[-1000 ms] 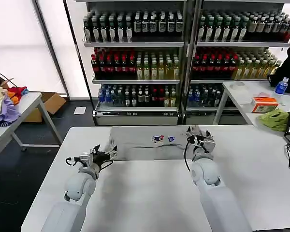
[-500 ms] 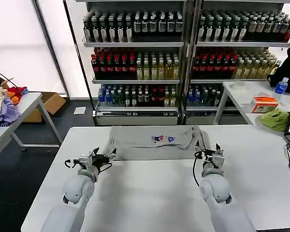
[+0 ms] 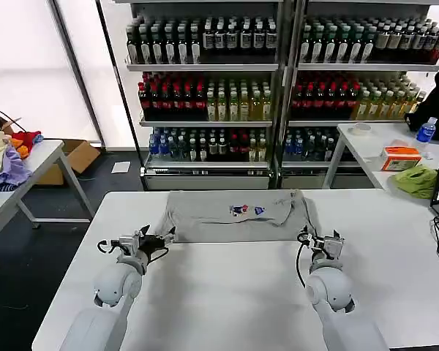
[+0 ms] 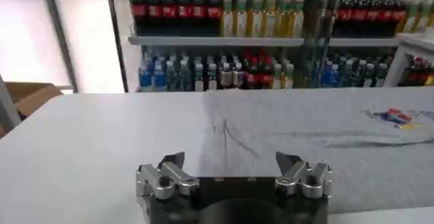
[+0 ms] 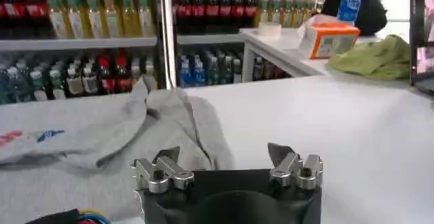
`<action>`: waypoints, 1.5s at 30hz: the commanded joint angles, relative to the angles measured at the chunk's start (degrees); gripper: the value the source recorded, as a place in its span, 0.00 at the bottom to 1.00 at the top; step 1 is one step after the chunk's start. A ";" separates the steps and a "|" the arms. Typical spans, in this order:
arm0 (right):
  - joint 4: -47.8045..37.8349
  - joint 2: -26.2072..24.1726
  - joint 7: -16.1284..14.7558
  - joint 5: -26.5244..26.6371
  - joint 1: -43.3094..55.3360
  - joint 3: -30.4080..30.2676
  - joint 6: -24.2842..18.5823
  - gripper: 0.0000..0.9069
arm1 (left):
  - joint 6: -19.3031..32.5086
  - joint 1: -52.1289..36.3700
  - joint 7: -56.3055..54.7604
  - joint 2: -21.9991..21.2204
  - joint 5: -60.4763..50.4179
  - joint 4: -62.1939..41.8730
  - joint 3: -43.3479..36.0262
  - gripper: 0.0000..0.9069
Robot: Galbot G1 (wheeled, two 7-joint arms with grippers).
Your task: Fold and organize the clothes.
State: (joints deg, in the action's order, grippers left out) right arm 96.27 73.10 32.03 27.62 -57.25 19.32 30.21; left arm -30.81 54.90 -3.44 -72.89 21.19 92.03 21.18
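Shelves of bottled drinks (image 3: 278, 80) stood behind the white table (image 3: 227, 292), where the grey T-shirt (image 3: 234, 216) lay partly folded along its far edge. Both the left gripper (image 3: 161, 236) and right gripper (image 3: 320, 240) waited open-jawed at the near corners, probably poised for another fold.

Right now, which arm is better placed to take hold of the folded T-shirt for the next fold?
Likely the left. The left gripper, fingers open, sits right at the T-shirt's near left corner. The right gripper, also open, sits just off the right edge, beside the bunched sleeve.
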 commanded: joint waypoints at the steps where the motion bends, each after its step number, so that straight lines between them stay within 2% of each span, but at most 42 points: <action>1: -0.48 0.23 0.83 0.78 -0.20 0.07 1.57 1.00 | -0.60 0.26 -0.01 0.31 -0.10 -0.74 -0.05 0.99; 2: -0.70 0.45 0.83 0.82 -0.22 0.07 1.57 1.00 | -0.64 0.43 -0.06 0.39 -0.11 -0.49 -0.11 0.97; 3: -0.80 0.50 0.80 0.85 -0.26 0.07 1.57 1.00 | -0.72 0.65 -0.09 0.46 -0.13 -0.40 -0.17 0.83; 4: -1.04 0.58 0.75 0.99 -0.33 0.01 1.55 1.00 | -0.87 0.77 -0.11 0.48 -0.21 -0.35 -0.24 0.77; 5: -1.16 0.63 0.75 1.08 -0.39 -0.01 1.52 0.86 | -0.91 0.85 -0.09 0.48 -0.31 -0.37 -0.29 0.46; 6: -1.38 0.67 0.78 1.16 -0.39 -0.02 1.52 0.74 | -0.96 0.91 -0.09 0.43 -0.37 -0.42 -0.30 0.34; 7: -1.50 0.73 0.82 1.26 -0.40 0.01 1.51 0.38 | -1.04 0.95 -0.11 0.40 -0.38 -0.43 -0.28 0.16; 8: -1.56 0.73 0.85 1.43 -0.40 0.00 1.52 0.19 | -1.10 1.04 -0.08 0.42 -0.40 -0.45 -0.32 0.09; 9: -1.62 0.73 0.88 1.54 -0.41 0.01 1.45 0.00 | -1.15 1.16 -0.03 0.46 -0.49 -0.45 -0.38 0.07; 13: -1.99 0.96 0.98 2.40 -0.47 0.12 1.26 0.00 | -1.21 1.67 0.07 0.54 -1.05 -0.75 -1.01 0.01; 22: -1.67 1.20 0.28 2.59 -1.87 0.05 0.41 0.00 | -1.33 3.42 0.11 0.88 -1.75 0.01 -1.70 0.01; 33: 1.67 0.33 0.06 2.62 -3.61 0.06 1.58 0.00 | -0.82 6.01 0.66 0.88 -2.97 2.82 -1.58 0.01; 41: 11.09 -0.44 1.41 4.40 -6.64 0.90 2.88 0.00 | -0.72 10.14 0.39 2.08 -2.59 11.44 0.48 0.01; 45: 17.09 -0.62 3.50 5.87 -8.93 1.33 2.88 0.00 | -0.67 14.08 0.20 3.69 -2.17 17.18 1.93 0.01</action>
State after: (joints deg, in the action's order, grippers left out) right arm 105.23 72.76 34.37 32.66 -64.12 20.52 32.92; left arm -31.57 63.24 -3.00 -70.93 18.80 98.36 21.18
